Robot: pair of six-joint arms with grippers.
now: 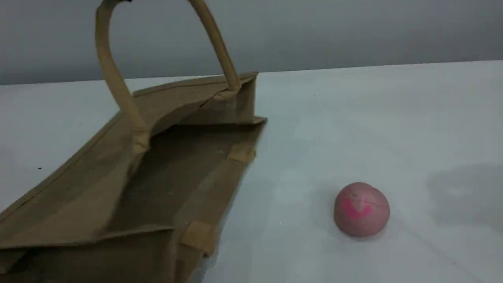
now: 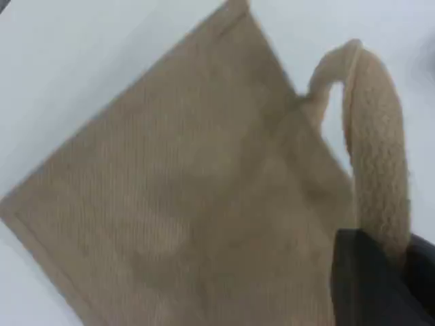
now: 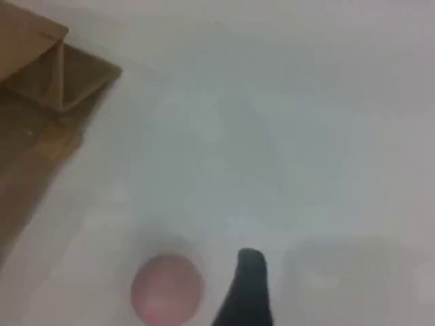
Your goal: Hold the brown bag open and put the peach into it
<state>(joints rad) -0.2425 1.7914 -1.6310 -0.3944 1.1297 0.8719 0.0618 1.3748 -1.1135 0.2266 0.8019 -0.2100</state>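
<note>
The brown bag (image 1: 157, 177) lies on the white table at the left, its mouth gaping toward the camera. One beige handle (image 1: 112, 70) is pulled up to the top edge of the scene view, lifting the upper side. In the left wrist view my left gripper (image 2: 391, 261) is shut on that handle (image 2: 377, 156), above the bag's woven panel (image 2: 183, 190). The peach (image 1: 361, 209) rests on the table to the right of the bag, apart from it. In the right wrist view one dark fingertip (image 3: 249, 285) hovers just right of the peach (image 3: 168, 286), holding nothing; the right gripper is open.
The table's far edge (image 1: 373, 66) meets a grey wall behind. A corner of the bag (image 3: 47, 68) shows at the upper left of the right wrist view. A faint shadow (image 1: 467, 192) lies on the table right of the peach.
</note>
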